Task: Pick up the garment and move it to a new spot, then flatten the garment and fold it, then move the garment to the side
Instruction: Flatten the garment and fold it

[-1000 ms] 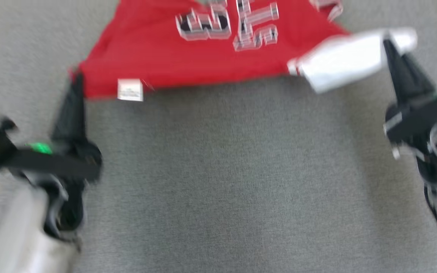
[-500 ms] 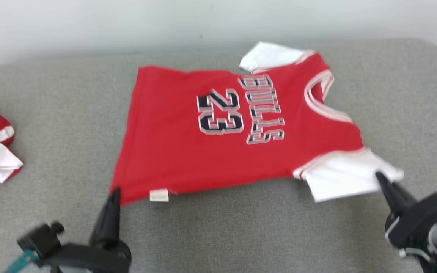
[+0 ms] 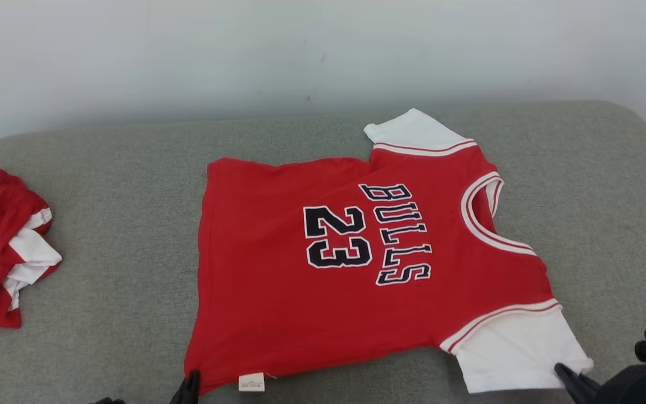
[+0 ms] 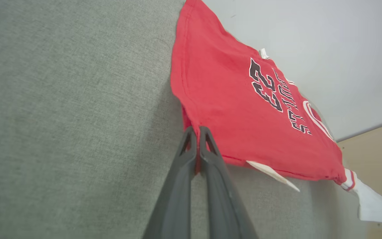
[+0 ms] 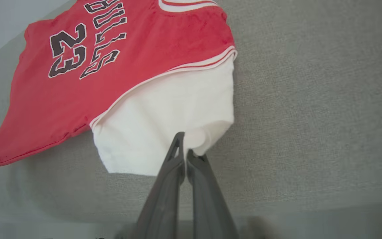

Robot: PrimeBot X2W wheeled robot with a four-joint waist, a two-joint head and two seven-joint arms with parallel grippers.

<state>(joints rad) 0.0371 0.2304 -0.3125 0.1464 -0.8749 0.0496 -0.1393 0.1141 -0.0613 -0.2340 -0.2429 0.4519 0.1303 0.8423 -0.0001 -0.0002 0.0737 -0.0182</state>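
Note:
The garment [image 3: 356, 269] is a red jersey with white sleeves and "BULLS 23" on it, spread flat on the grey padded surface [image 3: 110, 213] with its neck to the right. My left gripper [image 3: 191, 387] is shut on its near left hem corner. In the left wrist view the fingers [image 4: 191, 156] pinch the red hem of the garment [image 4: 244, 109]. My right gripper [image 3: 567, 373] is shut on the near white sleeve's edge. In the right wrist view the gripper [image 5: 182, 147] clamps that sleeve of the garment [image 5: 164, 113].
A second red and white garment [image 3: 3, 247] lies crumpled at the surface's left end. A pale wall [image 3: 300, 56] runs behind the surface. Bare grey surface lies left and right of the jersey. A beige floor [image 4: 376, 146] shows past the surface's right end.
The head camera has tilted up, so the whole jersey, the wall and the crumpled garment came into view. Both grippers stay shut on the same hem corner and sleeve.

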